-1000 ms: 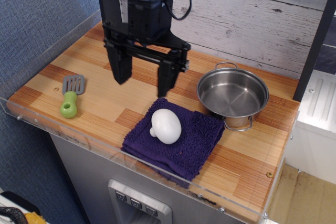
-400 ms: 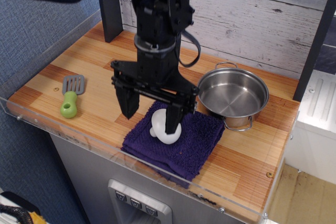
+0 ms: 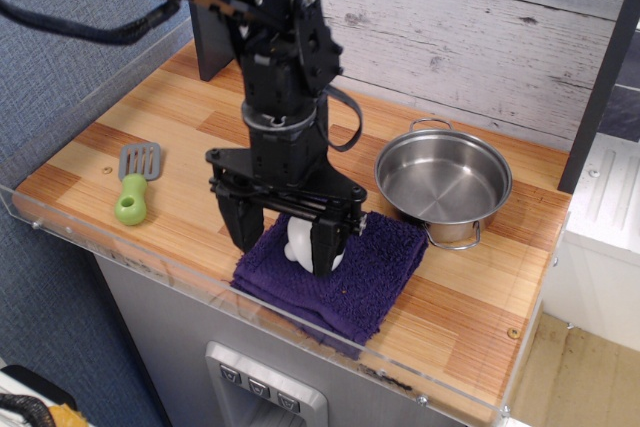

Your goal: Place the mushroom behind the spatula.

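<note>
The white mushroom lies on a folded purple towel near the counter's front edge, partly hidden by my gripper. My black gripper is down over it with its fingers spread. The right finger stands in front of the cap and the left finger stands apart on the mushroom's left side. The jaws are open and not closed on it. The spatula, with a grey slotted blade and a lime-green handle, lies at the front left of the wooden counter, well left of the gripper.
A steel pot with two handles stands right of the towel. A clear acrylic rim runs along the counter's front and left edges. A whitewashed plank wall stands behind, and a dark post at the back left.
The gripper has moved forward and down from above the middle of the counter to straddle the mushroom on the towel. The mushroom, spatula and pot have not moved.
</note>
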Robot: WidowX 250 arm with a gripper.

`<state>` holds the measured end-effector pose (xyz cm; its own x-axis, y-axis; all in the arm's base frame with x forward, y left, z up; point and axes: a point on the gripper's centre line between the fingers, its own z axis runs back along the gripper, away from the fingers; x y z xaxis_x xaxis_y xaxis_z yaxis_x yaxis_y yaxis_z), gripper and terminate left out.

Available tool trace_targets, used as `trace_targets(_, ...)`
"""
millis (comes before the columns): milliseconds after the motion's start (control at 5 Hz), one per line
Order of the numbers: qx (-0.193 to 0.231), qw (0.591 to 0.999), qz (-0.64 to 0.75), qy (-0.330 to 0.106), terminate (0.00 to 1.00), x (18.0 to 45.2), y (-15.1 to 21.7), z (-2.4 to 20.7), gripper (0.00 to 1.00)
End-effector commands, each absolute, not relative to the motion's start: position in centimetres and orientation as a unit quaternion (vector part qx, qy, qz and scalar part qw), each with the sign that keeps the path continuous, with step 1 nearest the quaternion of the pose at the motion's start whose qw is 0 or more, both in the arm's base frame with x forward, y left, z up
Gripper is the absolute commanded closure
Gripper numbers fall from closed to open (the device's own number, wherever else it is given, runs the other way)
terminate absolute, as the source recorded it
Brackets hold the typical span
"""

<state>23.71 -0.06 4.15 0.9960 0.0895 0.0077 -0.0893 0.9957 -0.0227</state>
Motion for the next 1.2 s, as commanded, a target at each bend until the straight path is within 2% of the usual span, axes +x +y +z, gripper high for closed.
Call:
trace_targets(0,-0.015,0.998,0.064,-0.017,0.00,25.6,0.7,3.9,0.00)
trace_targets(200,-0.014,0.998,0.060,-0.006,0.00,26.2,0.4,3.2,0.00)
trace_targets(400,-0.008,0.998,0.055,0.003,0.00,26.3,0.1,2.7,1.00)
trace_targets(600,-0.006,0.999,0.050,0.008,0.00,26.2,-0.1,2.7,1.00)
trace_targets(800,-0.006,0.998,0.055,-0.005,0.00,26.2,-0.4,4.6,1.00)
trace_targets(1000,-0.029,0.997,0.064,-0.021,0.00,27.0,-0.5,8.1,1.00)
